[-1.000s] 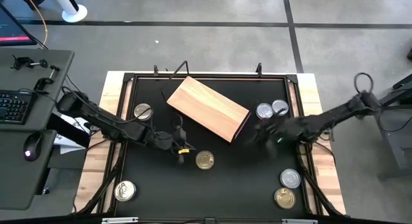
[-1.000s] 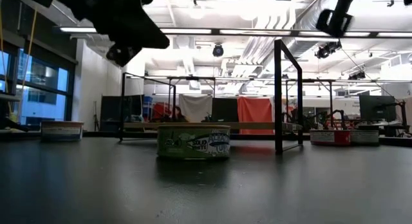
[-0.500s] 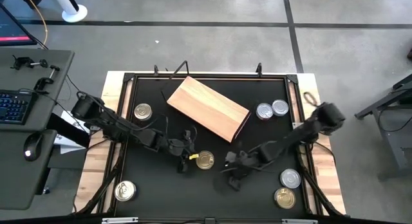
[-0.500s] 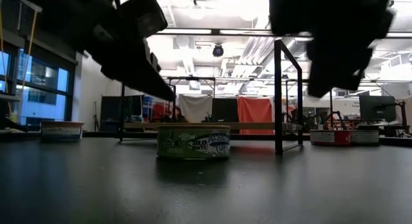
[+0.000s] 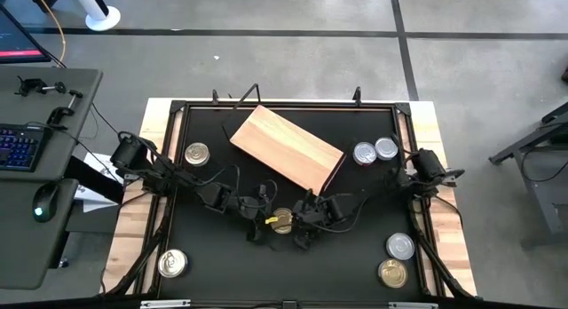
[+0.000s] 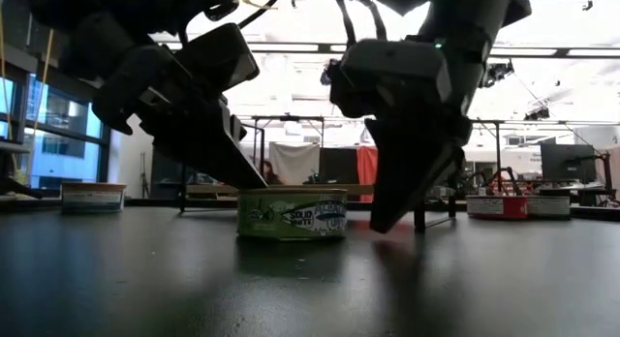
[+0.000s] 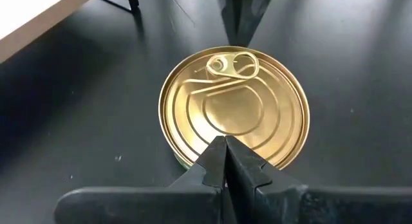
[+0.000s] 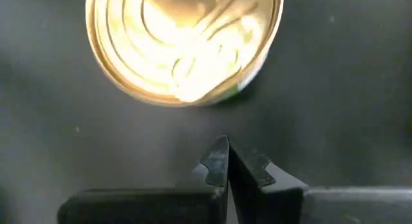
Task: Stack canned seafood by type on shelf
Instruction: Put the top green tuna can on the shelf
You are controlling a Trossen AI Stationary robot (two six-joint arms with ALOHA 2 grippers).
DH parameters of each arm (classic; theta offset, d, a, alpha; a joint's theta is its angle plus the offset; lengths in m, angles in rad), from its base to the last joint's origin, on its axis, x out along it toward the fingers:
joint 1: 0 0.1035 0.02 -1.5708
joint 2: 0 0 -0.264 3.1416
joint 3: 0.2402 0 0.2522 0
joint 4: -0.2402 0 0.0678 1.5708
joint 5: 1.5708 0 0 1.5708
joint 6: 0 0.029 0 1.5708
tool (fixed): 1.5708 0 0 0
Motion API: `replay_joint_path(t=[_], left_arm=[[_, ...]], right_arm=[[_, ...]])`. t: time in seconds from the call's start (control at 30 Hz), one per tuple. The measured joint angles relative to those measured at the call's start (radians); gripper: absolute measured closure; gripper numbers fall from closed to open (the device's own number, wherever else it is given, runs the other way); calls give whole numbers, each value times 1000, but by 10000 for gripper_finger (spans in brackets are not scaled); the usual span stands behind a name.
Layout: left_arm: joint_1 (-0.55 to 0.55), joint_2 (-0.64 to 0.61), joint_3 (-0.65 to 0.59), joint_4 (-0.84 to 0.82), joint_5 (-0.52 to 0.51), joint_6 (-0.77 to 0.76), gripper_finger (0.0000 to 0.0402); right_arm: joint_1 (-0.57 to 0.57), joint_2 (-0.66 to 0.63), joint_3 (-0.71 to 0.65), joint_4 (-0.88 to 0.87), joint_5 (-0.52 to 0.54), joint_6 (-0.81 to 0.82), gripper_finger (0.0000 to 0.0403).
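Observation:
A gold-lidded tin point(image 5: 282, 221) of canned seafood stands on the black tabletop in front of the shelf, a light wooden board point(image 5: 286, 149) lying at a slant. My left gripper point(image 7: 223, 145) is shut, its tips at the tin's left rim point(image 6: 254, 189). My right gripper point(image 8: 223, 147) is shut too and points steeply down; it stands just right of the tin point(image 6: 292, 214), with a strip of bare table between them. In the high view the two grippers point(image 5: 269, 220) point(image 5: 300, 227) flank the tin. My left gripper comes slanting down from the table's left, and its shut fingertips point(image 7: 219, 152) stand over the edge of the tin's gold lid point(image 7: 212, 137). I cannot tell whether they touch it. The tin sits flat on the table.
Two silver tins point(image 5: 375, 151) stand right of the shelf, and a gold one point(image 5: 197, 154) stands left of it. A silver tin point(image 5: 400, 247) and a gold tin point(image 5: 392, 273) sit at the near right, another tin point(image 5: 172, 263) at the near left. A black frame rims the table.
My right gripper has swung from beside the two silver tins toward the table's near left, come down and tipped steeply, ending beside the centre tin. My left gripper has sunk and rolled a little, closing on the same tin from the left. The tin has not moved.

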Motion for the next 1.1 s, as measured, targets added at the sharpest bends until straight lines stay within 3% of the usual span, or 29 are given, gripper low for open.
replay_joint_path(t=[0.3,0.6,0.83,1.1], left_arm=[[-6,1,1,-14,-1,-26,402],[-5,-1,1,-24,-16,-52,402],[-6,2,-2,-30,-2,-79,401],[-7,-16,-2,-71,7,-104,401]], right_arm=[[-10,-1,33,15,36,-46,403],[2,-2,156,5,14,-191,403],[-6,-6,205,12,81,-278,403],[-14,-3,248,-55,74,-391,403]])
